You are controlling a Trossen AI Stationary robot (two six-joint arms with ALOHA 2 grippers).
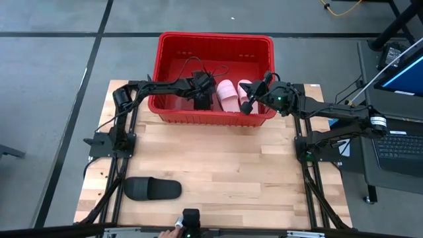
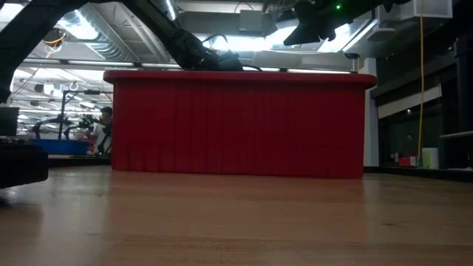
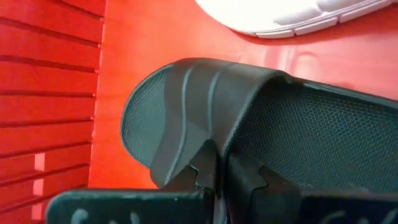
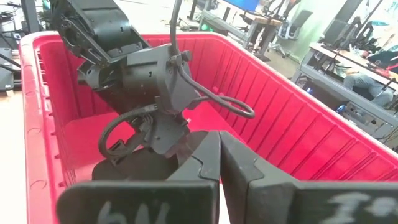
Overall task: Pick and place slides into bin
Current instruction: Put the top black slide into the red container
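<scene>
The red bin [image 1: 215, 46] stands at the table's far edge and also shows in the low view [image 2: 236, 125]. Two pink slides [image 1: 229, 94] [image 1: 246, 88] lie side by side inside it on its floor. My left gripper [image 1: 200, 100] reaches down into the bin and is shut on a black slide [image 3: 267, 130]. The other black slide [image 1: 153, 190] lies flat on the table near the front left. My right gripper [image 1: 248, 106] is shut and empty, hovering over the bin's near right rim beside the pink slides. My left gripper pinches the edge of the black slide's wide strap [image 3: 214, 146] between its two fingers [image 3: 199, 177], coming from above into the bin. The slide is low in the bin over the red floor [image 3: 143, 37]; whether its sole rests on the floor, I cannot tell.
Bare wooden table [image 1: 231, 165] lies between the bin and the front edge. The bin's ribbed walls [image 4: 273, 93] surround the left arm's wrist [image 4: 143, 68] and its cable. A hand [image 1: 170, 233] shows at the table's front edge. A desk with laptops [image 1: 400, 142] stands to the right.
</scene>
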